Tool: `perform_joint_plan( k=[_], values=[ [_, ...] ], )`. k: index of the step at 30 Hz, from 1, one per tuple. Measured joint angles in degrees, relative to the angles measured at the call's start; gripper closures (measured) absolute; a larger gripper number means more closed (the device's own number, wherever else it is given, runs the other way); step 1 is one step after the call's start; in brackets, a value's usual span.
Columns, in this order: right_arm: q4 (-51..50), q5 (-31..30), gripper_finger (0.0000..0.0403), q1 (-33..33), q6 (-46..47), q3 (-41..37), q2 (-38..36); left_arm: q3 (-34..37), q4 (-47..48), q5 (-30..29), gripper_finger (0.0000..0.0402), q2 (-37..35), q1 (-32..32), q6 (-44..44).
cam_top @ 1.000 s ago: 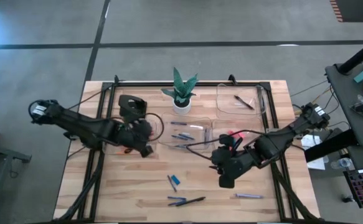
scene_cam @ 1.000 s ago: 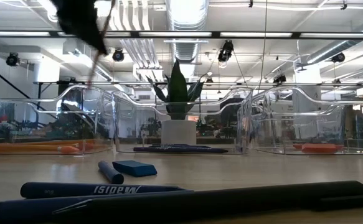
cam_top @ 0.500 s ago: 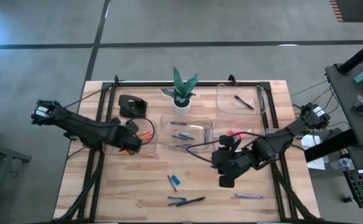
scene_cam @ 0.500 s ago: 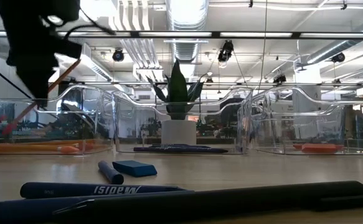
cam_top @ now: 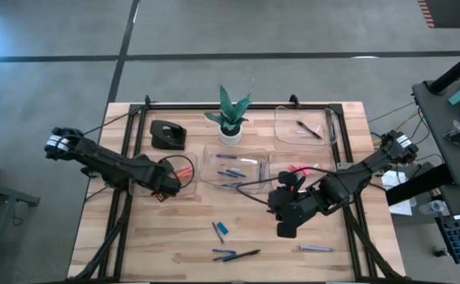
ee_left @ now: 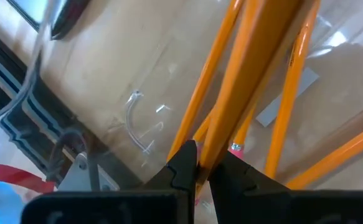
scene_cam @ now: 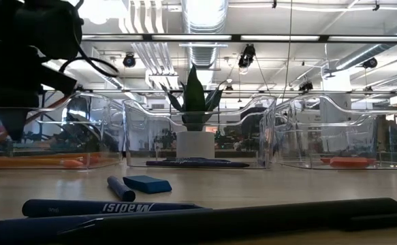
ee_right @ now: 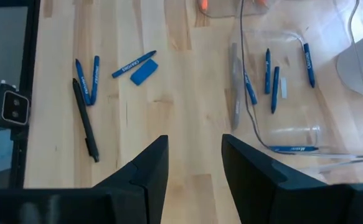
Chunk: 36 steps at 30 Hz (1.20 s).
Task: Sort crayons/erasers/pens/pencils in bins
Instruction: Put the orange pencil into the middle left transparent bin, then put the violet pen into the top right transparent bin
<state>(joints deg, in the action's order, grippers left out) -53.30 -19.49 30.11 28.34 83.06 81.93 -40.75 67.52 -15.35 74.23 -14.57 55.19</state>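
Pencil (ee_left: 231,106) gripped in my left tool (ee_left: 203,163), fingers pinched tight on its orange shaft, held over the left bin (cam_top: 184,188) where other pencils (ee_left: 287,106) already lie. In the high view the left tool (cam_top: 163,183) sits at that bin's near-left edge; in the low view it hangs above the bin at far left (scene_cam: 13,116).

Step in hand, as I judge it: delivering a pencil to the pencil bin. Next move calls for lowering a little and parting the fingers so the pencil drops flat among the others, not across the bin wall.

Against half a second ago: left arm has drawn back toward its own side and the tool has come lower in the low view; the slanted pencil that showed beneath it there is now barely visible. A full second ago the tool was farther in, beside the black desk object (cam_top: 167,133).

Right tool (cam_top: 286,225) waits mid-surface, unmoved, fingers spread apart and empty (ee_right: 192,168).

Still loose on the surface (cam_top: 174,241): crayon (cam_top: 217,232) and blue eraser (cam_top: 222,228) together, a cluster of two crayons and a pen nearer the front edge, one more pen (cam_top: 315,248) to the right. Middle bin (cam_top: 234,166) holds crayons, right bin (cam_top: 293,170) a red eraser, far bin (cam_top: 304,126) a pen.
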Motion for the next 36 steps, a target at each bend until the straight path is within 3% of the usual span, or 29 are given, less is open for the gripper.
perform_joint_plan(
  k=[12, 22, 27, 36],
  values=[
    [0.0, 0.0, 0.0264, 0.0, 1.7, 0.0, 0.0, -0.2, -2.8, 0.1, 0.0385, 1.3, 0.0, -0.4],
    [0.0, 0.0, 0.0264, 0.0, 1.6, 0.0, 0.0, -0.1, -3.1, 0.2, 0.0323, 1.3, 0.0, -0.3],
    [-0.3, 0.1, 0.0264, 0.0, 2.0, 0.0, 0.0, -0.8, -2.6, 0.1, 0.0311, 1.3, 0.0, 0.0],
    [-7.5, 3.6, 0.0264, 2.1, 15.1, -0.1, 0.0, -10.2, -0.7, -5.8, 0.0310, -0.7, 0.0, -0.3]
  ],
)
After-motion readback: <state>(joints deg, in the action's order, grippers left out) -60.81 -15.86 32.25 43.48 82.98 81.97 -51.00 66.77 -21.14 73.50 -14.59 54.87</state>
